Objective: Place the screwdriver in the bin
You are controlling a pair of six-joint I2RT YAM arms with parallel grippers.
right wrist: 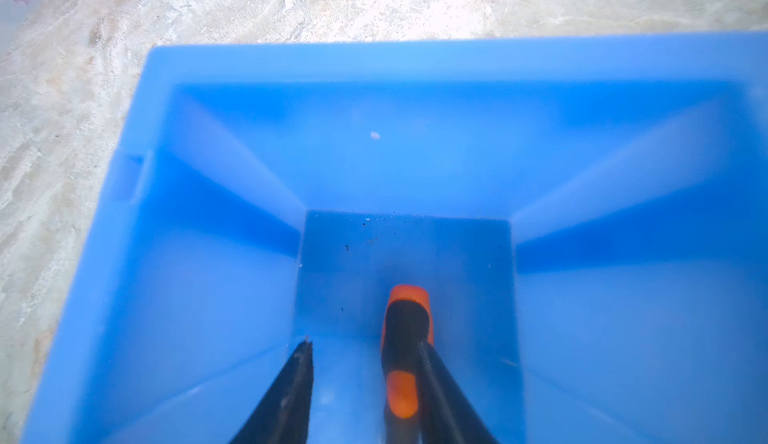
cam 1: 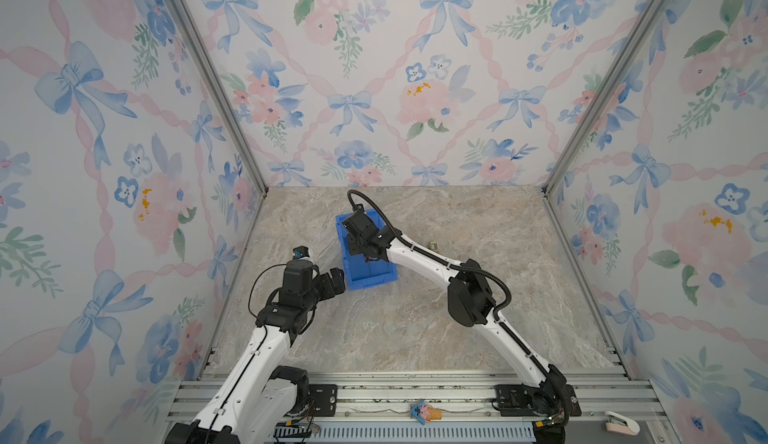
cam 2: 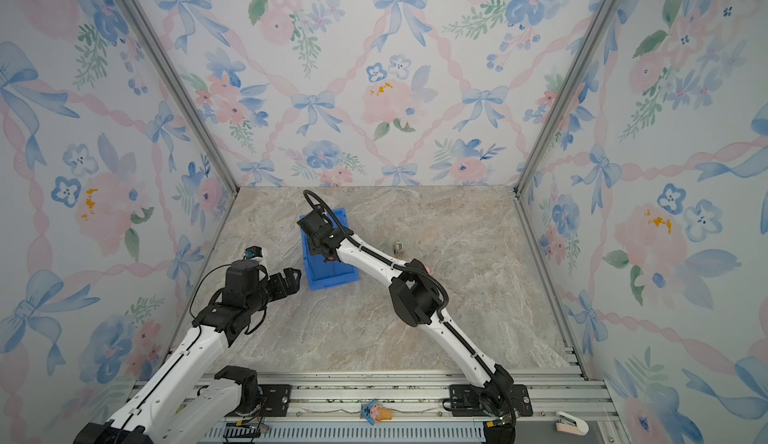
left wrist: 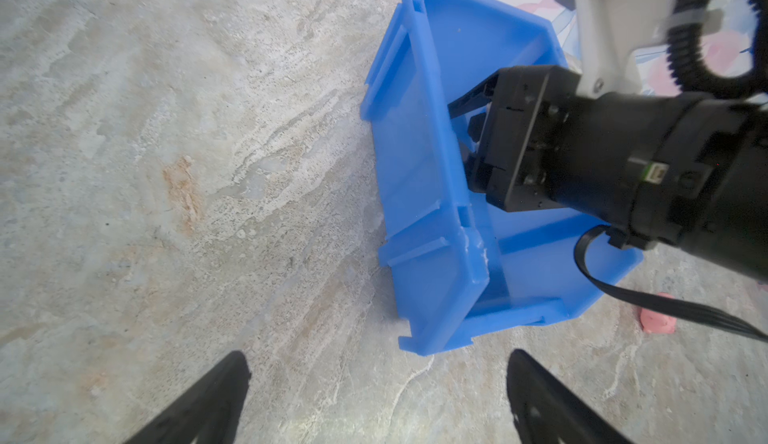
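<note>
The blue bin [cam 1: 370, 276] [cam 2: 332, 276] stands mid-table. My right gripper [right wrist: 365, 342] reaches down inside it, jaws apart. The screwdriver [right wrist: 405, 325], orange and black, is inside the bin [right wrist: 415, 163] over its floor. It rests against one finger, with a clear gap to the other. Its shaft is hidden. In both top views the right wrist [cam 1: 361, 238] [cam 2: 318, 234] covers the bin's far half. My left gripper [left wrist: 378, 354] [cam 1: 336, 282] is open and empty just off the bin's [left wrist: 419, 163] near left corner.
A small pink toy [left wrist: 656, 315] lies on the marble to the right of the bin. A little box-like object [cam 1: 434, 246] [cam 2: 398, 247] sits right of the bin. An ice-cream toy [cam 1: 424, 412] and a white item [cam 1: 621, 423] rest on the front rail.
</note>
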